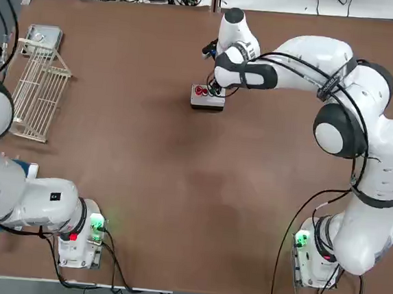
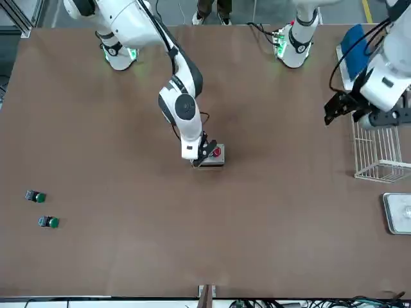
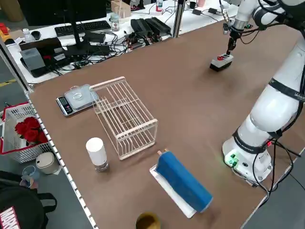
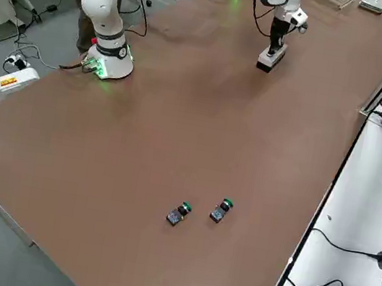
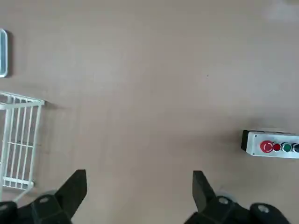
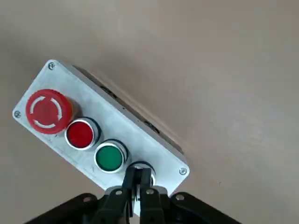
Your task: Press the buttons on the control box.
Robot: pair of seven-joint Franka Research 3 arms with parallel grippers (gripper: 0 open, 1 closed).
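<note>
Box (image 6: 100, 135) first: a small grey slab with a flat metal face, lying mid-desk toward the far edge. Four round buttons run along its long axis: big red mushroom (image 6: 46, 110), small red (image 6: 80, 133), green (image 6: 109, 157), and a last one (image 6: 141, 169) at the end. My right tool (image 6: 138, 186) stands directly over that last button, clenched and empty, tips on or just above it. The rest lie in line beyond. Left tool (image 5: 135, 184) is released, well apart, over bare desk beside the wire rack (image 1: 39, 92). Desk (image 1: 145, 184) is matte brown.
</note>
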